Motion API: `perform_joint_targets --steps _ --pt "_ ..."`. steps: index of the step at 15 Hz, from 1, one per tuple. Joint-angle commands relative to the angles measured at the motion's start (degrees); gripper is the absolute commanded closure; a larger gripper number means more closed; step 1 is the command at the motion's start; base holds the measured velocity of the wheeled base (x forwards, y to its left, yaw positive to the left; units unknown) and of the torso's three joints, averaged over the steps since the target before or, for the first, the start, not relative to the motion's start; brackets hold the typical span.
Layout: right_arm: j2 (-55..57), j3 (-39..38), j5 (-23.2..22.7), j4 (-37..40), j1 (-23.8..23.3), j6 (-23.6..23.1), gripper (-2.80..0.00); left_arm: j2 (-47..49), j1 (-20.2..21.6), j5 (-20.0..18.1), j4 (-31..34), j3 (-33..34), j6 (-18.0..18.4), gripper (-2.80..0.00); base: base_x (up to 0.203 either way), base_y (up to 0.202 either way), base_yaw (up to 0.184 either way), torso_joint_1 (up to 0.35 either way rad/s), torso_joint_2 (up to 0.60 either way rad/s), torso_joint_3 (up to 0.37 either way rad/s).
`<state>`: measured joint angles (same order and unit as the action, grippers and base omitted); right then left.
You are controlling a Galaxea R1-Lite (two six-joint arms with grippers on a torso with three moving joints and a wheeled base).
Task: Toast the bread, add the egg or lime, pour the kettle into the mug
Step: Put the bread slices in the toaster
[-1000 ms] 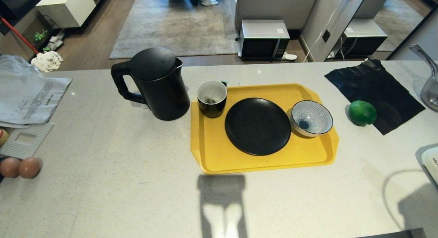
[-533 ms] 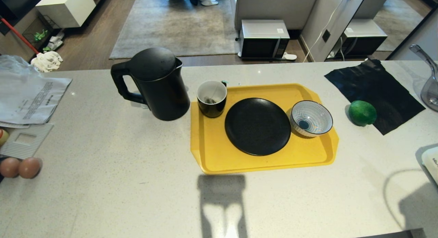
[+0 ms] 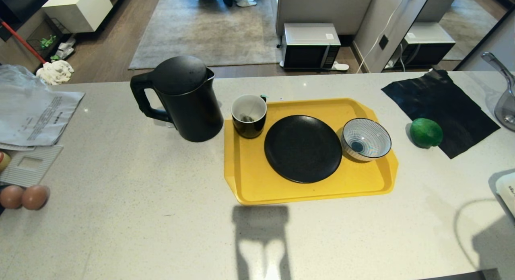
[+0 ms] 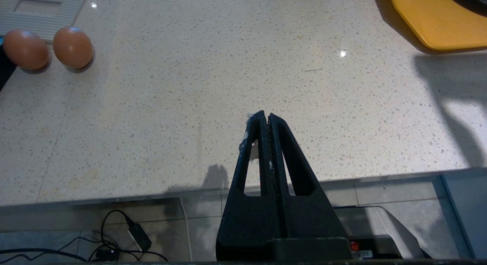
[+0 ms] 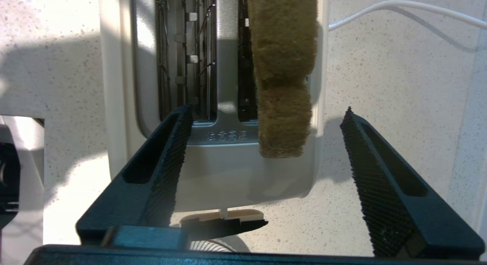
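Your head view looks down on the counter (image 3: 120, 191); the left wrist view shares its two eggs (image 4: 49, 48), and the right wrist view looks closely at the toaster (image 5: 228, 162).

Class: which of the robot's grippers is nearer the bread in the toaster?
Right. The right gripper hangs just above the bread in the toaster, jaws open either side. The left gripper shows no bread.

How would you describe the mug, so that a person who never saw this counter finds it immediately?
Find the yellow tray in the middle of the pale counter. The mug stands on the tray's far left corner, between the tall black kettle and the black plate. Unlike the blue-striped bowl, it is glossy black outside, white inside, with a teabag in it.
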<state>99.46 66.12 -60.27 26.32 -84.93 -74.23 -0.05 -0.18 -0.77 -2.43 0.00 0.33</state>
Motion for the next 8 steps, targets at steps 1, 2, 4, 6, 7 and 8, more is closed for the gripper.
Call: perform_joint_targets --steps 1,2,4,6,7,8 --pt "0.47 0.41 -0.37 0.14 -0.42 -0.48 -2.80 -0.13 0.01 -0.02 -0.04 0.97 0.02 0.00 0.000 0.000 0.000 0.000 0.00 0.000" --pt "0.66 0.50 -0.37 0.14 -0.51 -0.30 -2.80 -0.13 0.01 -0.02 -0.04 0.97 0.02 0.00 0.000 0.000 0.000 0.000 0.00 0.000" --pt "0.82 0.73 -0.37 0.15 -0.91 0.42 -2.80 -0.13 0.01 -0.02 -0.04 0.97 0.02 0.00 0.000 0.000 0.000 0.000 0.00 0.000" --pt "0.65 1.11 -0.45 0.22 -1.46 2.38 -2.80 -0.13 0.01 -0.02 -0.04 0.97 0.02 0.00 0.000 0.000 0.000 0.000 0.00 0.000" --pt "0.29 1.12 -0.46 0.20 -1.64 3.19 -2.80 -0.13 0.01 -0.02 -0.04 0.97 0.02 0.00 0.000 0.000 0.000 0.000 0.00 0.000" --pt "-0.08 1.11 -0.55 0.25 -1.73 3.63 -2.80 -0.13 0.01 -0.02 -0.04 0.97 0.02 0.00 0.000 0.000 0.000 0.000 0.00 0.000"
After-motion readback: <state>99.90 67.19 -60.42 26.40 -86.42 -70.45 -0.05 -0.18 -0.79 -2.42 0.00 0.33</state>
